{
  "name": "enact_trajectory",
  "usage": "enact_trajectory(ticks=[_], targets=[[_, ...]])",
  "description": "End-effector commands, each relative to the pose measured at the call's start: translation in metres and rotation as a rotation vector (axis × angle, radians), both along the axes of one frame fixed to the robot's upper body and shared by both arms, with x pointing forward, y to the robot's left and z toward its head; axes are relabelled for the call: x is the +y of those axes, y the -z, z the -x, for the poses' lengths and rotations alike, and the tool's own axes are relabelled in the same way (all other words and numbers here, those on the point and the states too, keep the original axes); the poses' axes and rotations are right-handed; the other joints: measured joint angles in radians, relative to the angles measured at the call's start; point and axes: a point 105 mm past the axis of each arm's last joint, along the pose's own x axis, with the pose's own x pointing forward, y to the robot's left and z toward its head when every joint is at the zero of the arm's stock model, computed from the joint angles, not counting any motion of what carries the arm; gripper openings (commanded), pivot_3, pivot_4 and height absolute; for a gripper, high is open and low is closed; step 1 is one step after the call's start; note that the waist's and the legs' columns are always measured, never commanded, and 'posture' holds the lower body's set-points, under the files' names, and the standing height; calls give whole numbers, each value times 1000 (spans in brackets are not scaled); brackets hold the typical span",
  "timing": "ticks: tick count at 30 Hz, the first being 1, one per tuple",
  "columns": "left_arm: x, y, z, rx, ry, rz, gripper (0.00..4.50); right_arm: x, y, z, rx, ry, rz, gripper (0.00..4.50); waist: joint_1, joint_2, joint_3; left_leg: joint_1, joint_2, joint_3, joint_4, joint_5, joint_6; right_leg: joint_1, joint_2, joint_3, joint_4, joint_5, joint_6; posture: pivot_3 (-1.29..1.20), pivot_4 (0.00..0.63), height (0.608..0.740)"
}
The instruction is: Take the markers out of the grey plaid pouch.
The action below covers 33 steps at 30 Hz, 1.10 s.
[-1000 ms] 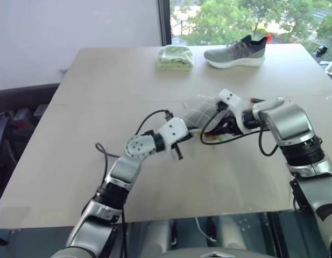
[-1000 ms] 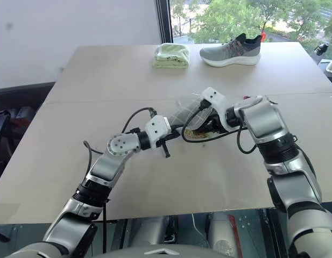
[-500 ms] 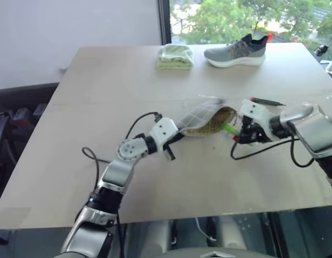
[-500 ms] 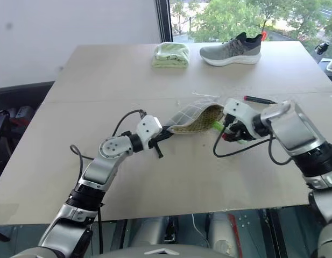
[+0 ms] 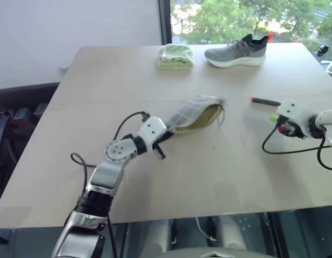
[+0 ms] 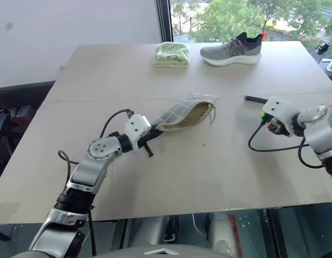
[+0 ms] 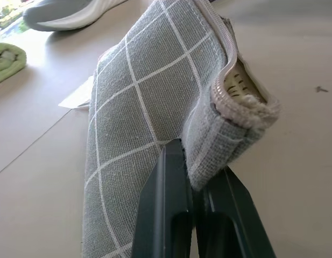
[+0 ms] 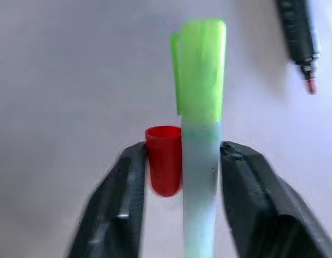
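Observation:
The grey plaid pouch [image 5: 195, 114] lies mid-table with its yellowish mouth facing right. My left gripper [image 7: 198, 161] is shut on the pouch's left end, pinching the fabric by the zipper. Off to the right, my right gripper [image 8: 182, 150] hangs just above the table. Between its fingers are a bright green marker [image 8: 200, 80] and a short red marker [image 8: 164, 158], each touched by one finger. A thin dark marker with a red end [image 5: 265, 101] lies on the table just beyond that gripper [image 5: 277, 122].
A grey sneaker [image 5: 235, 52] and a folded light green cloth [image 5: 175, 56] sit at the table's far edge. A black cable [image 5: 287, 150] loops from the right wrist onto the table. The table's right edge is close to the right gripper.
My right gripper came out of the pouch mouth and swung far to the right, carrying the green and red markers. The left gripper drew the pouch a little to the left.

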Motion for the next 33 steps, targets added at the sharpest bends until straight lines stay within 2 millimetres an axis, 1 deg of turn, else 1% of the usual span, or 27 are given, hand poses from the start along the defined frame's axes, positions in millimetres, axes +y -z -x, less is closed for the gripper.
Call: enact_trajectory(ticks=[1,2,3,5,8,9,10,12,14,15,16,18,20,21,22,24,25,27,29,30,31,33], targets=[[16,-14,1,-52,-36,0,0,-12,-14,-1,-73,-8,84,4053,0,0,0,0,0,0,0,0,0,0,0,0,0,0,0,0,150,740],[20,-15,2,-55,-44,-5,0,-10,-14,0,-69,-22,79,4465,0,0,0,0,0,0,0,0,0,0,0,0,0,0,0,0,150,740],[23,-16,3,-57,-51,-8,0,-8,-15,2,-69,-34,65,4465,0,0,0,0,0,0,0,0,0,0,0,0,0,0,0,0,150,740],[35,-18,7,-62,-84,-24,0,-1,-25,2,-119,-56,-1,4465,0,0,0,-1,0,0,0,0,0,0,0,0,-1,0,0,0,150,740],[55,-15,13,-59,-141,-43,0,22,-38,9,-183,-115,-234,4465,-1,0,0,0,0,0,0,0,0,0,0,0,-1,0,0,0,150,740],[61,-13,16,-57,-160,-56,0,29,-39,14,-187,-148,-314,4465,-1,0,0,0,0,0,0,0,0,0,0,0,0,0,0,0,150,740],[70,-10,19,-59,-186,-76,0,39,-38,24,-169,-188,-416,4465,0,0,0,-1,0,0,0,0,0,0,0,-1,0,0,0,0,150,740],[87,-7,25,-67,-234,-128,0,54,-35,43,-147,-273,-557,4465,4,-1,0,0,1,-2,-1,0,0,1,0,-1,-1,0,0,0,150,740],[97,-6,27,-74,-260,-158,678,61,-31,56,-138,-324,-614,4500,12,-1,0,0,1,-2,-1,0,0,1,1,-2,-1,0,0,0,150,740],[101,-6,28,-80,-274,-162,917,61,-27,61,-128,-326,-631,4500,16,-1,0,-1,1,-2,-1,0,0,1,1,-2,-1,0,0,0,150,740],[104,-6,29,-84,-283,-163,1355,60,-24,64,-121,-323,-640,4500,18,0,1,0,1,-2,0,0,0,1,0,-2,-1,0,0,0,150,740],[112,-5,31,-90,-310,-164,2329,57,-10,68,-98,-302,-659,4500,19,-1,0,0,0,-2,0,0,0,1,-2,-1,-1,0,0,0,150,740],[119,0,41,-49,-319,-144,3275,52,6,72,-82,-285,-661,4500,17,-2,-1,0,0,-2,1,0,0,1,-2,-1,-1,0,0,0,150,740],[121,3,48,-11,-315,-112,3275,48,13,75,-83,-289,-647,4500,15,-3,-1,1,0,-1,1,-1,0,1,-2,-1,-1,0,0,0,150,740],[122,4,54,14,-311,-89,3275,46,18,76,-85,-293,-636,4500,13,-3,-1,1,0,-1,1,-1,0,1,-1,0,0,0,0,0,150,740],[124,11,71,120,-314,-8,3275,42,19,78,-128,-299,-639,4500,7,-3,-1,1,1,0,0,0,0,0,-1,1,0,0,0,0,150,740],[122,15,80,171,-309,21,3275,40,20,79,-140,-301,-642,4500,7,-2,-1,2,2,1,0,0,0,0,0,1,0,0,0,0,150,740],[113,22,102,293,-282,106,3275,37,17,82,-210,-334,-648,4500,7,-3,-1,2,2,1,0,0,0,0,0,1,0,0,0,0,150,740],[99,26,125,367,-233,155,3275,33,33,92,-81,-286,-689,4500,9,-2,-1,3,2,1,0,0,0,1,0,2,0,-1,0,0,150,740],[96,28,132,394,-230,170,3275,31,39,96,-32,-265,-707,4500,12,-3,-1,3,2,1,0,-1,0,2,0,2,0,-1,0,0,150,740],[92,31,139,417,-231,181,3275,30,41,97,-20,-266,-718,4500,15,-3,-1,3,2,1,0,-1,0,2,-1,2,-1,-3,-3,0,150,740],[87,33,146,432,-235,197,3275,30,40,98,-31,-276,-738,4500,18,-3,0,5,2,1,0,-2,3,4,-1,2,-1,-3,-4,0,150,740]])
